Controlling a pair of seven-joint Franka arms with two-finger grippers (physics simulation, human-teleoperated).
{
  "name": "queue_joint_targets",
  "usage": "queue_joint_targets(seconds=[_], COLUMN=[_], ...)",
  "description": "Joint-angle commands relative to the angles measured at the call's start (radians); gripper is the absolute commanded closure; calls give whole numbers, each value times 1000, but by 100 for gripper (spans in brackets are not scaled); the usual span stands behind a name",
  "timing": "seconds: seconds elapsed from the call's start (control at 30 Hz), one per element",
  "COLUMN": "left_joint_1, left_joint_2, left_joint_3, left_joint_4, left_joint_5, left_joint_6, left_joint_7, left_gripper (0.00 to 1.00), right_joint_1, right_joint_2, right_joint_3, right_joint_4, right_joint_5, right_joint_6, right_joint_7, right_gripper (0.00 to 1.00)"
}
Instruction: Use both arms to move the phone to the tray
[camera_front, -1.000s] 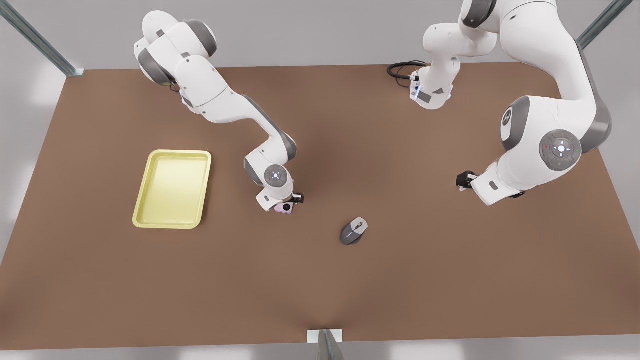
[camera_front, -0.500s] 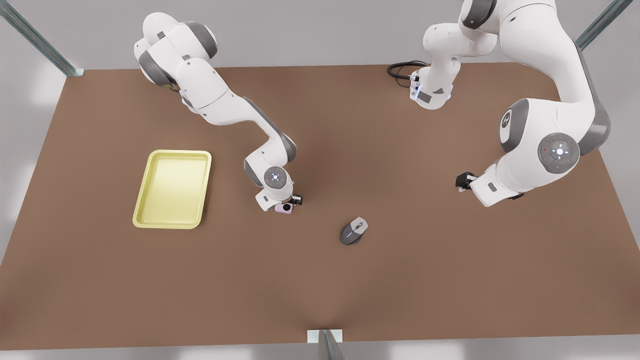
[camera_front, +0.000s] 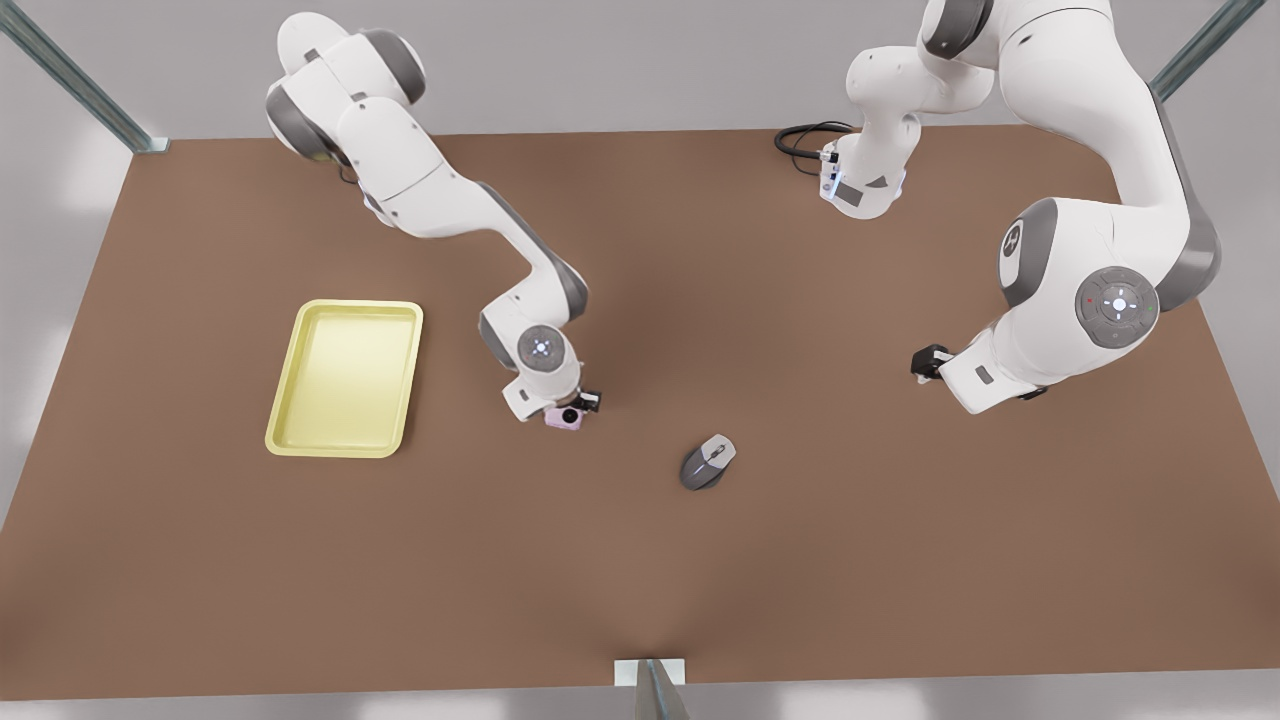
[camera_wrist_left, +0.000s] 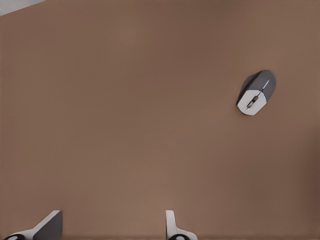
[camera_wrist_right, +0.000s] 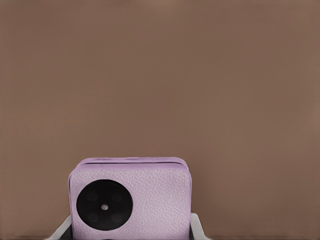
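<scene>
The pale lilac phone (camera_front: 563, 418) with a dark round lens sits between the fingers of my right gripper (camera_front: 574, 408), near the table's middle. In the right wrist view the phone (camera_wrist_right: 131, 200) stands close up, with a pale finger (camera_wrist_right: 62, 228) against each side, so the gripper is shut on it. The pale yellow tray (camera_front: 345, 378) lies flat toward the front view's left, a short way from the phone. My left gripper (camera_front: 928, 362) waits at the front view's right. It is open (camera_wrist_left: 112, 232) over bare table.
A grey computer mouse (camera_front: 707, 462) lies on the brown table between the two grippers; the left wrist view shows the mouse (camera_wrist_left: 256, 92) too. A black cable (camera_front: 805, 138) coils at the far edge. Metal frame posts stand at the corners.
The right arm has shifted slightly toward the front view's left, carrying the phone a little nearer the tray. The left arm has hardly moved.
</scene>
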Motion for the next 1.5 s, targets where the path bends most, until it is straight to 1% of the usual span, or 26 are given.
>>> queue_joint_targets(seconds=[0.0, 0.13, 0.2, 0.27, 0.3, 0.33, 0.37, 0.47, 0.57, 0.63, 0.67, 0.9, 0.93, 0.97, 1.0, 1.03, 1.1, 1.13, 1.2, 1.23, 1.3, 1.37, 1.4, 1.47], left_joint_1=[0, 0, 0, 2, 2, 3, 6, 9, 9, 9, 9, 9, 9, 9, 9, 9, 9, 9, 9, 8, 8, 8, 8, 8], left_joint_2=[-4, -10, -5, -10, -10, -10, -10, -9, -7, -5, -5, -4, -4, -4, -4, -5, -9, -10, -12, -13, -15, -15, -15, -15], left_joint_3=[0, 1, 4, 7, 10, 10, 10, 10, 10, 10, 10, 12, 20, 20, 20, 20, 20, 20, 20, 20, 20, 20, 20, 20], left_joint_4=[4, 21, 21, 21, 21, 21, 21, 21, 21, 19, 19, 19, 19, 18, 18, 16, 18, 18, 19, 19, 19, 19, 19, 19], left_joint_5=[1, 2, 4, 7, 10, 11, 11, 11, 11, 11, 11, 13, 13, 13, 13, 13, 13, 13, 15, 16, 16, 16, 16, 16], left_joint_6=[0, -3, -2, -8, -5, -2, 0, 3, 4, 20, 20, 27, 33, 36, 36, 36, 36, 38, 40, 40, 40, 40, 40, 40], left_joint_7=[2, -2, -1, -7, -7, -7, -5, -1, 1, 1, 1, 1, 1, 1, 1, -2, 1, -1, -2, -2, -4, -4, -4, -4], left_gripper=[0, 0, 0, 0, 0, 0, 0, 0, 0, 0, 0, 0, 0, 0, 0, 0, 0, 0, 0, 0, 0, 0, 0, 0], right_joint_1=[-21, -125, -234, -358, -416, -481, -495, -571, -580, -580, -580, -580, -580, -579, -579, -565, -564, -562, -551, -553, -553, -551, -551, -544], right_joint_2=[-22, -108, -154, -220, -240, -292, -334, -430, -447, -443, -443, -440, -464, -492, -499, -509, -509, -509, -504, -495, -490, -483, -435, -433], right_joint_3=[0, -8, -9, -15, -23, -74, -87, -89, -89, -91, -91, -91, -91, -87, -83, -83, -84, -83, -86, -87, -104, -109, -109, -117], right_joint_4=[-15, -130, -185, -283, -319, -375, -438, -578, -662, -671, -670, -650, -618, -543, -419, -297, -95, -33, 118, 186, 238, 273, 341, 347], right_joint_5=[-9, -13, -18, -18, -18, -18, -18, -18, -18, -16, -16, -15, -15, -15, -15, -15, -12, -9, -4, -4, 56, 36, 37, 34], right_joint_6=[-44, -38, -40, -29, -26, -32, -27, -29, -27, -27, -29, -40, -93, -214, -363, -472, -572, -575, -717, -753, -762, -794, -848, -845], right_joint_7=[-21, -169, -302, -488, -566, -718, -738, -831, -839, -839, -839, -837, -837, -837, -839, -841, -847, -845, -880, -885, -888, -891, -893, -893], right_gripper=[32, 32, 32, 32, 32, 32, 32, 32, 32, 32, 0, 0, 0, 0, 0, 0, 0, 0, 0, 0, 0, 0, 0, 0])
